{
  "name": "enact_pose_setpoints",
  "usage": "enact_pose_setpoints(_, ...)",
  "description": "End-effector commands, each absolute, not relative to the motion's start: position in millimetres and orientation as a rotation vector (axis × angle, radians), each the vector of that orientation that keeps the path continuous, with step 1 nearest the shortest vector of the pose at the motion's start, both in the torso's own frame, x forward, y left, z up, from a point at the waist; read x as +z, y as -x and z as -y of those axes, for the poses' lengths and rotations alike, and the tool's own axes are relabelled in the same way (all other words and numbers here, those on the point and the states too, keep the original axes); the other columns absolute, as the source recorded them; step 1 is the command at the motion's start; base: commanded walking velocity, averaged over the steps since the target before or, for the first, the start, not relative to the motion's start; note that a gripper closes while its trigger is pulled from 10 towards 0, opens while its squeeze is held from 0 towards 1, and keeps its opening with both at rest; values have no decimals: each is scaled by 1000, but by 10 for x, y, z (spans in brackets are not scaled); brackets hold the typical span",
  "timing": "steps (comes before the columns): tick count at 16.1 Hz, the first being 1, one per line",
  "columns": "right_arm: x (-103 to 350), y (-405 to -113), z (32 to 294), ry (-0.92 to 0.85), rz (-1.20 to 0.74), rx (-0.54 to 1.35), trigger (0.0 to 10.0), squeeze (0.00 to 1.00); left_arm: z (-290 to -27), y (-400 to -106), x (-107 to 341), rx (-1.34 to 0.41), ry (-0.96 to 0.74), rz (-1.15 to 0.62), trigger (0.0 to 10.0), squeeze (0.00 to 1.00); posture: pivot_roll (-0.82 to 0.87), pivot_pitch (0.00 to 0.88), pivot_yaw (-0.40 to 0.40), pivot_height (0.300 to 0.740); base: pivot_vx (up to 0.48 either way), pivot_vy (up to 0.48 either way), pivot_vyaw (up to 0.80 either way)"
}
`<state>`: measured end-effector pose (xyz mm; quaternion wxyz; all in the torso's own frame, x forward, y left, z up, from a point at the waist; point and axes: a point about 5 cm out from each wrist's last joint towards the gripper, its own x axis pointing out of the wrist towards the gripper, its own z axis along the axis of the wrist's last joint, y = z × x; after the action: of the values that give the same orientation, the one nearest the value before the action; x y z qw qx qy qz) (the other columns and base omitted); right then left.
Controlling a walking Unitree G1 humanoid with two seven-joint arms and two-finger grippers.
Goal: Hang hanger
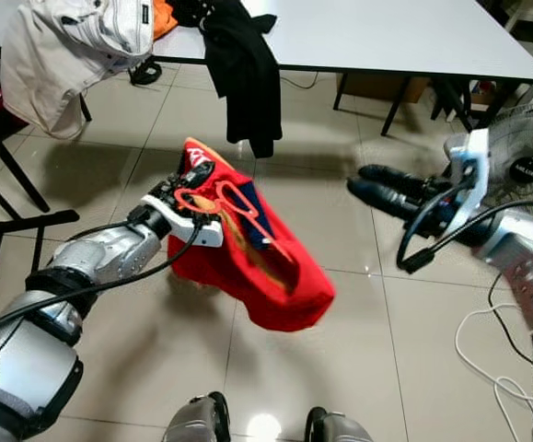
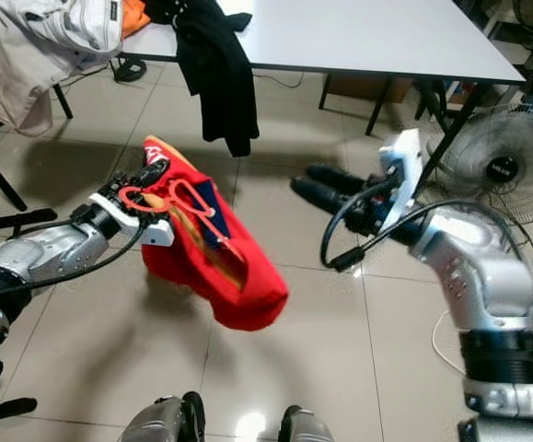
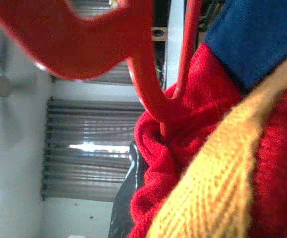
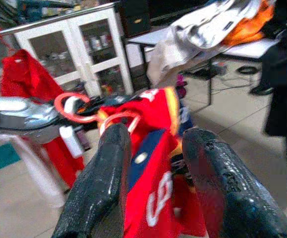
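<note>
Red knit, the sweater [image 1: 252, 267] droops over the tiled floor [image 1: 137, 368] on its red hanger [image 1: 213, 199], pinched in the closed left gripper [image 1: 189, 181]. Right gripper [image 1: 363, 181] hovers nearby, fingers parted, empty. Beyond, a white table [image 1: 386, 37] carries a black garment [image 1: 243, 69].

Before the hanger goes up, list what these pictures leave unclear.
- Left gripper fingers: both eye views, only partly visible beside the red garment and red hanger, so the hold is unreadable.
- Hanger hook: left wrist view, cropped by the top edge and blurred.
- A rail to hang on: cannot be identified.
- Right gripper: open, its wrist view is blurred.
</note>
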<state>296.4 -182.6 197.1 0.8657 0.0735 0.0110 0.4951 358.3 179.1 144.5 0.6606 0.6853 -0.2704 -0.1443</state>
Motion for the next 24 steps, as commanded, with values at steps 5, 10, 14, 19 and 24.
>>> enact_pose_setpoints(5,1563,-2924,1630,-75,-121,1026,10000,0,-1700,-3604,1626,-329,-1623,807,10000,0,-95,132,-30,740,0,0,0)
enact_pose_setpoints(10,1555,-2952,1549,-134,-90,1026,10000,0,-1609,-3591,1690,-368,-1695,962,10000,0,-89,121,-25,740,0,0,0)
enact_pose_setpoints(14,1725,-3049,1693,-133,-51,1000,10000,0,-1552,-3597,1767,-395,-1732,1053,10000,0,-87,117,-22,740,0,0,0)
enact_pose_setpoints(19,1652,-3053,1569,-133,-48,972,10000,0,-1532,-3623,1748,-425,-1688,960,10000,0,-82,114,-23,740,0,0,0)
enact_pose_setpoints(24,2255,-3010,1401,-47,146,1028,10000,0,-1485,-3637,1630,-538,-1639,756,10000,0,-88,121,-16,740,0,0,0)
